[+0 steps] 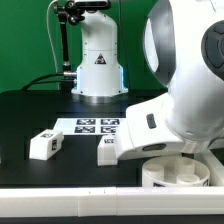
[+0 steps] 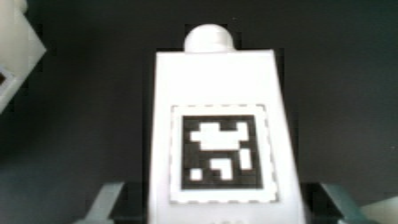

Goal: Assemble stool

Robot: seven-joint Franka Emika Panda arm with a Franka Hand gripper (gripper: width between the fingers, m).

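Stool leg point(image 2: 217, 120) between the two fingers point(image 2: 114, 202)

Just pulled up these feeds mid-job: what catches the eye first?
In the wrist view a white tagged leg fills the frame, lying between the fingers of the gripper; they pinch it. In the exterior view the arm bulks large on the exterior view's right, above the round seat. A second leg lies loose on the exterior view's left, near the marker board.
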